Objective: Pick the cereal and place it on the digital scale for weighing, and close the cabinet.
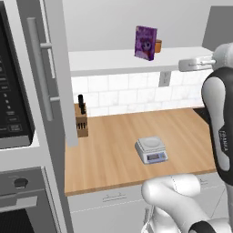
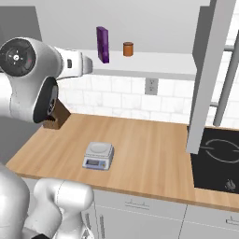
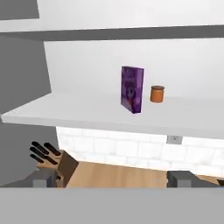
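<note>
The purple cereal box (image 1: 145, 43) stands upright on the open cabinet's white shelf (image 1: 113, 60), also seen as the cereal box (image 3: 131, 89) ahead of the hand. The cabinet doors (image 1: 51, 68) hang open on both sides. The light-grey digital scale (image 1: 151, 150) sits on the wooden counter with nothing on its platform. My gripper (image 3: 113, 178) is open and holds nothing. It hovers in front of the shelf's edge, some way short of the box and right of it in the left base view.
An orange-brown jar (image 1: 158, 46) stands just behind and beside the cereal. A knife block (image 1: 82, 121) sits at the counter's back left. The oven and microwave column (image 1: 13, 100) is at the left, a black cooktop (image 2: 219, 158) at the right.
</note>
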Controlling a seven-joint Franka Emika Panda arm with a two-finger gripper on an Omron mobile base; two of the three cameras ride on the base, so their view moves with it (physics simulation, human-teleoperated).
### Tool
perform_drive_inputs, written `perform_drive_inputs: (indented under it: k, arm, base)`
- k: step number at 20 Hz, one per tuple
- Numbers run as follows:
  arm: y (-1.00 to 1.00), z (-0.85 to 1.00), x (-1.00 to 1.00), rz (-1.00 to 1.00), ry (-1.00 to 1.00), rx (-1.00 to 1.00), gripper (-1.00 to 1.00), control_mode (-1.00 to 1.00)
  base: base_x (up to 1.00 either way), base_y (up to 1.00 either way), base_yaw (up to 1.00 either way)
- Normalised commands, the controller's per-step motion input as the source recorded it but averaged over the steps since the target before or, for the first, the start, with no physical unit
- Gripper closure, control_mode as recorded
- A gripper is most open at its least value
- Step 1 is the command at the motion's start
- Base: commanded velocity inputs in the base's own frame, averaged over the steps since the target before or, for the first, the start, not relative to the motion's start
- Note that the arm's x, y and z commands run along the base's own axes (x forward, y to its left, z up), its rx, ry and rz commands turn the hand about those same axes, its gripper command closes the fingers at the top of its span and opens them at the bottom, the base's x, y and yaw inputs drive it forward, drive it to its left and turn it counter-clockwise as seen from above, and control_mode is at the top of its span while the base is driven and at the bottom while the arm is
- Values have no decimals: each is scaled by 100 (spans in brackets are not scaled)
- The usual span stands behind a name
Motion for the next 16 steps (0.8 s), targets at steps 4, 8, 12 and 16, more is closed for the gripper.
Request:
perform_drive_inputs:
  k: [4, 8, 12, 16]
  arm:
    - [-8, 0, 34, 0, -44, 6, -100, -100]
    - [-3, 0, 56, 0, -1, 1, -100, -100]
    - [-13, 1, 71, 2, 12, 0, -100, -100]
    - [-8, 0, 67, 1, 2, 0, -100, -100]
  base:
    - [0, 0, 0]
    - [0, 0, 0]
    - [0, 0, 0]
    - [0, 0, 0]
